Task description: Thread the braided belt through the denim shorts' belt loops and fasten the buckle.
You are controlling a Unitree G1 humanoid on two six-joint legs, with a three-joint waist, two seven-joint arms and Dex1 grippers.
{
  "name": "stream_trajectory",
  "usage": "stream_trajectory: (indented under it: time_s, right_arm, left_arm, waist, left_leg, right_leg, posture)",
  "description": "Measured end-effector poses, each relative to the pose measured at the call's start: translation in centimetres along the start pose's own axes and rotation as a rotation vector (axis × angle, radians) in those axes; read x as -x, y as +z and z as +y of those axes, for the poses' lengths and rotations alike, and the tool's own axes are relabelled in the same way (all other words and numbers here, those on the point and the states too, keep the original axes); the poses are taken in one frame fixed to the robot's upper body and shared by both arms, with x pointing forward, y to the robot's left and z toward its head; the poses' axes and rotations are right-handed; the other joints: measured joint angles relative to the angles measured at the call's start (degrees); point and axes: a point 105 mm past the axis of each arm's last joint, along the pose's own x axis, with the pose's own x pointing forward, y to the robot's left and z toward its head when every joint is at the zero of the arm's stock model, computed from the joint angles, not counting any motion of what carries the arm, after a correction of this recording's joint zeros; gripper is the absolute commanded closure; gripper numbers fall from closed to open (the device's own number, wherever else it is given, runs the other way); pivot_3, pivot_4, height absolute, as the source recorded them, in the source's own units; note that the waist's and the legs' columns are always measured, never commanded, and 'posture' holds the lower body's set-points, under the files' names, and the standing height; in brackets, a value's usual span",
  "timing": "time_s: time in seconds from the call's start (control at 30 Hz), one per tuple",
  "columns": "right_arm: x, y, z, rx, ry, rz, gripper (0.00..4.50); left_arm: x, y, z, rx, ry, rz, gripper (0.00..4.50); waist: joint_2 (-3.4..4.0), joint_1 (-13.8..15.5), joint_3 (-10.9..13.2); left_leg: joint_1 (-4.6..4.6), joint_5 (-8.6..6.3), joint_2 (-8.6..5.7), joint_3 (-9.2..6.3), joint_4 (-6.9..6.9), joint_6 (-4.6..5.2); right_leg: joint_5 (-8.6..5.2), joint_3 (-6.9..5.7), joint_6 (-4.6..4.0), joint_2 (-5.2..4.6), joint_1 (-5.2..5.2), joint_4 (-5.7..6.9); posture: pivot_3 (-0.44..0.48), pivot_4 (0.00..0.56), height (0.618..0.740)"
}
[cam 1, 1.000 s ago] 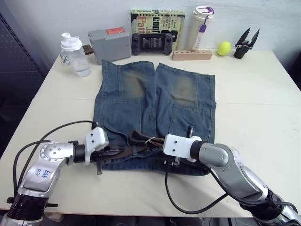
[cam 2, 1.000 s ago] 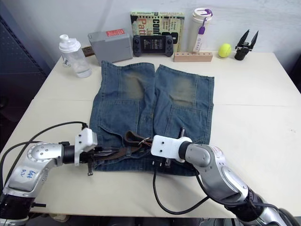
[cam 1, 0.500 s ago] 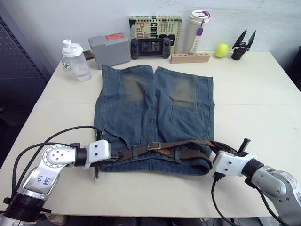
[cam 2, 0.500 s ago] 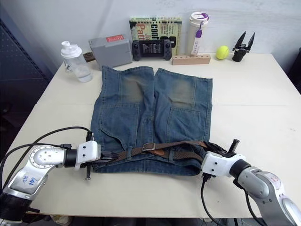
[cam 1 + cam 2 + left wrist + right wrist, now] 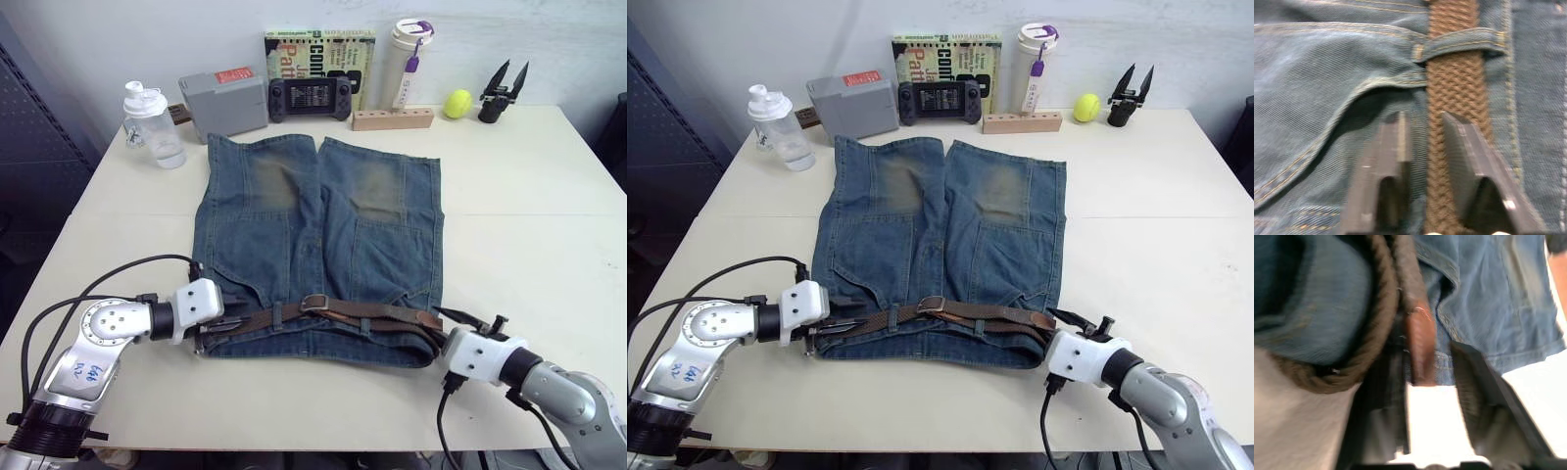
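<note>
The denim shorts (image 5: 323,225) lie flat on the table with the waistband toward me. The braided belt (image 5: 377,313) runs along the waistband, under a belt loop (image 5: 1459,41). Its buckle (image 5: 313,303) sits near the middle. My left gripper (image 5: 223,323) is at the waistband's left end. In the left wrist view its fingers (image 5: 1396,142) stand apart, and the belt (image 5: 1454,98) runs between them. My right gripper (image 5: 460,320) is at the waistband's right end. It is open, and the belt's tan leather tip (image 5: 1420,342) lies between its fingers.
Along the back edge stand a clear bottle (image 5: 147,122), a grey box (image 5: 223,93), a game controller (image 5: 309,98), a book (image 5: 318,49), a tumbler (image 5: 409,59), a wooden block (image 5: 392,118), a tennis ball (image 5: 456,103) and a black tool (image 5: 498,93).
My right arm swung from the waistband's middle to its right end, drawing the belt out along the waistband. The belt has since settled flatter, and the buckle now lies mid-waistband.
</note>
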Motion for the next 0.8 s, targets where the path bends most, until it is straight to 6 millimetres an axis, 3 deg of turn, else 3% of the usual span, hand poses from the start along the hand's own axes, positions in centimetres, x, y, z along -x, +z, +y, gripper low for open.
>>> stream_trajectory:
  time_s: [0.03,0.17,0.3,0.47,0.6,0.8]
  right_arm:
    - [0.2,-0.2,-0.2,-0.042,0.014,0.009,1.34]
    - [1.4,0.6,-1.4,-0.249,0.102,-0.015,0.03]
    - [2.7,4.3,-5.1,-0.463,0.15,-0.189,0.03]
    - [2.9,6.0,-8.6,-0.614,0.088,-0.315,0.03]
    - [2.3,4.8,-9.1,-0.705,0.04,-0.284,0.03]
    - [1.4,3.9,-8.3,-0.744,0.06,-0.228,0.03]
  left_arm:
    - [0.4,0.3,0.3,0.014,0.019,-0.014,1.86]
    - [2.4,2.1,0.9,0.12,0.106,-0.107,1.86]
    - [5.6,4.9,1.5,0.201,0.203,-0.216,1.86]
    - [7.4,4.8,0.9,0.284,0.279,-0.213,1.86]
    - [8.1,4.2,0.1,0.321,0.342,-0.199,1.86]
    - [8.2,4.2,-0.2,0.304,0.363,-0.179,1.86]
  waist:
    - [-0.04,0.01,0.02]
    - [-0.25,-0.07,0.37]
    - [-0.43,-0.06,0.59]
    - [-0.49,0.26,0.7]
    - [-0.52,0.32,0.71]
    - [-0.49,0.24,0.73]
  left_leg:
    - [0.0,-0.01,0.06,-0.01,0.0,0.01]
    - [-0.04,-0.04,0.19,0.0,0.01,0.08]
    - [-0.01,-0.07,0.26,-0.25,0.03,0.06]
    - [-0.03,-0.08,0.18,-0.38,0.02,0.05]
    - [-0.11,-0.08,0.11,-0.39,0.02,0.06]
    - [-0.08,-0.08,0.09,-0.32,0.02,0.07]
  right_leg:
    - [0.0,-0.01,0.0,0.0,0.01,-0.01]
    - [0.01,0.04,0.0,-0.04,0.0,-0.04]
    - [0.01,0.24,0.0,-0.06,0.19,-0.21]
    - [0.0,0.2,-0.01,-0.06,0.29,-0.34]
    - [0.01,0.2,0.0,-0.06,0.31,-0.43]
    - [0.02,0.11,0.03,-0.04,0.3,-0.42]
  posture:
    - [0.0,0.15,0.731]
    - [0.0,0.15,0.731]
    - [0.0,0.15,0.731]
    - [0.0,0.15,0.731]
    - [0.0,0.15,0.731]
    - [0.0,0.15,0.731]
